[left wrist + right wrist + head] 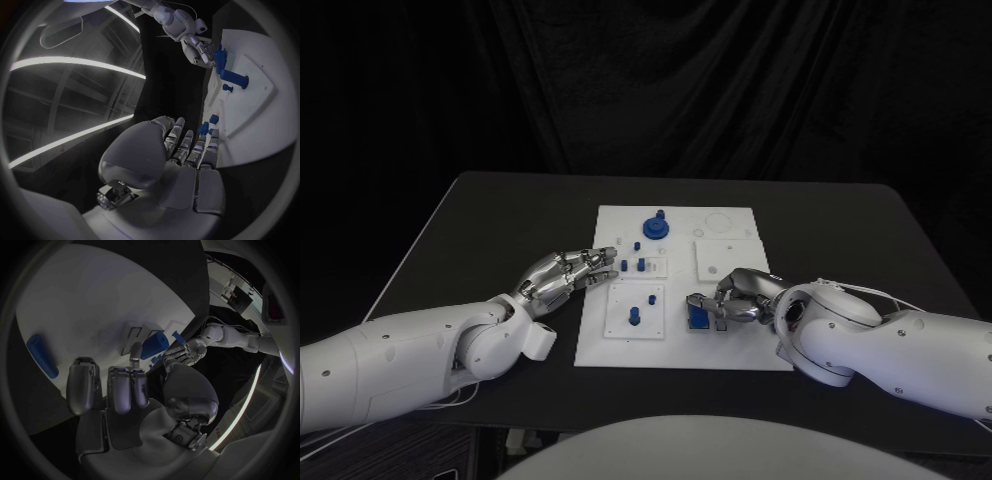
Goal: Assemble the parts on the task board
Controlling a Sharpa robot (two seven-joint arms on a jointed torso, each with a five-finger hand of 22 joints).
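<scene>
— Now, what do we read at the centre of the black table point(488, 210)?

— We see the task board point(733, 350), a white plate lying flat, with several small blue parts on it. A wide blue disc lies near the board's far edge. Just nearer us, a cluster of short blue pins point(635, 265) stands in a small raised panel, and two blue pins stand in the panel below that.

— And the left hand?

— We find the left hand point(567, 275) at the board's left edge, beside the pin cluster. Its fingers point(187, 145) lie stretched out side by side toward the board, with nothing between them; the left wrist view shows the tips close to a blue pin, though we cannot tell whether they touch it.

— What of the right hand?

— We place the right hand point(733, 300) over the board's near right part, fingers curled down beside a blue block point(697, 318) that lies on the plate. We cannot tell from the head view whether it grips the block. In the right wrist view its fingers point(122, 387) hang bent over the white board, one fingertip right by a blue part point(42, 355), with another blue part lying apart to one side.
</scene>
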